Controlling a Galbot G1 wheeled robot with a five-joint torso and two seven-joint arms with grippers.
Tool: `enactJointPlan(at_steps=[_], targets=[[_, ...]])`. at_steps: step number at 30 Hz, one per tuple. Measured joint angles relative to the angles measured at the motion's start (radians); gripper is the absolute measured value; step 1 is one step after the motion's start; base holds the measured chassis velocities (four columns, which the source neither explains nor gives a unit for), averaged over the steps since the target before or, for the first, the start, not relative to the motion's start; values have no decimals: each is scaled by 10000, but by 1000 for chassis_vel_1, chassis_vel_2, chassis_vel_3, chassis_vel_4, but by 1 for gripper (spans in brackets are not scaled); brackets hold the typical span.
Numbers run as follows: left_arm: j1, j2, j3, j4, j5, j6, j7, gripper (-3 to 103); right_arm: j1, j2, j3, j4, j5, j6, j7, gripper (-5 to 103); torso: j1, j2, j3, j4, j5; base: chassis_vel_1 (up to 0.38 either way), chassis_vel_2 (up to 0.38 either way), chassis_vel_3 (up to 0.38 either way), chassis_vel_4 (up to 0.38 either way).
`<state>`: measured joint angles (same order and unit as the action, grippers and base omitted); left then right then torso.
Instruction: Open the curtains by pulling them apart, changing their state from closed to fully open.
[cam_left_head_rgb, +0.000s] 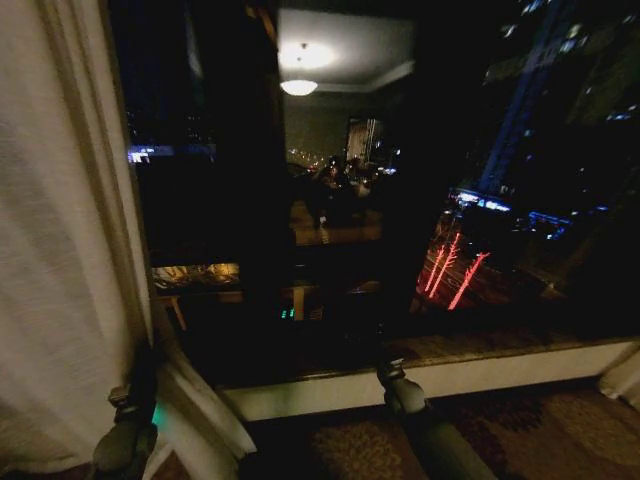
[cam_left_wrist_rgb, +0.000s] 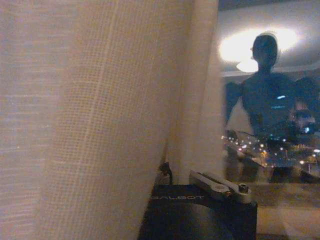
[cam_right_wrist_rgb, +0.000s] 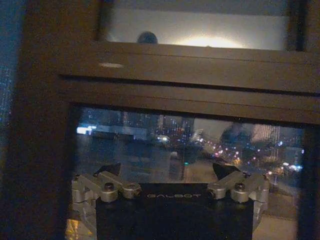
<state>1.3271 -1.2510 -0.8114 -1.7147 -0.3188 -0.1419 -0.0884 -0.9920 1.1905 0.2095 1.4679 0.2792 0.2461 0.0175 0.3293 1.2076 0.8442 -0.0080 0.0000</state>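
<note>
The left curtain (cam_left_head_rgb: 60, 250) is a sheer cream panel bunched at the far left of the window. My left gripper (cam_left_head_rgb: 140, 372) is low against its inner edge. In the left wrist view the curtain fabric (cam_left_wrist_rgb: 100, 110) hangs right over my left gripper (cam_left_wrist_rgb: 182, 175) and hides one side of it. A small corner of the right curtain (cam_left_head_rgb: 625, 375) shows at the far right. My right gripper (cam_left_head_rgb: 385, 362) is held low at the middle of the window, away from both panels. The right gripper (cam_right_wrist_rgb: 165, 170) faces the glass, open with nothing in it.
Between the panels the dark window glass (cam_left_head_rgb: 400, 200) is bare and reflects a ceiling lamp (cam_left_head_rgb: 298, 86) and the room. A pale sill (cam_left_head_rgb: 480, 375) runs along the bottom of the window. Patterned carpet (cam_left_head_rgb: 520, 430) lies below it.
</note>
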Motion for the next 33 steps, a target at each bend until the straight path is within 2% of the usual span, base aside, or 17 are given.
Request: enactJointPlan(at_steps=[26, 33], targets=[[194, 135, -91, 12, -192, -291, 13, 0, 0, 0, 0, -1, 0, 0, 0, 100, 4, -2, 2, 1, 0, 411, 297, -406, -290], [330, 145, -155, -74, -192, -389, 12, 0, 0, 3, -1, 0, 0, 0, -1, 100, 2, -1, 0, 5, -5, 237, 188, -210, -191]])
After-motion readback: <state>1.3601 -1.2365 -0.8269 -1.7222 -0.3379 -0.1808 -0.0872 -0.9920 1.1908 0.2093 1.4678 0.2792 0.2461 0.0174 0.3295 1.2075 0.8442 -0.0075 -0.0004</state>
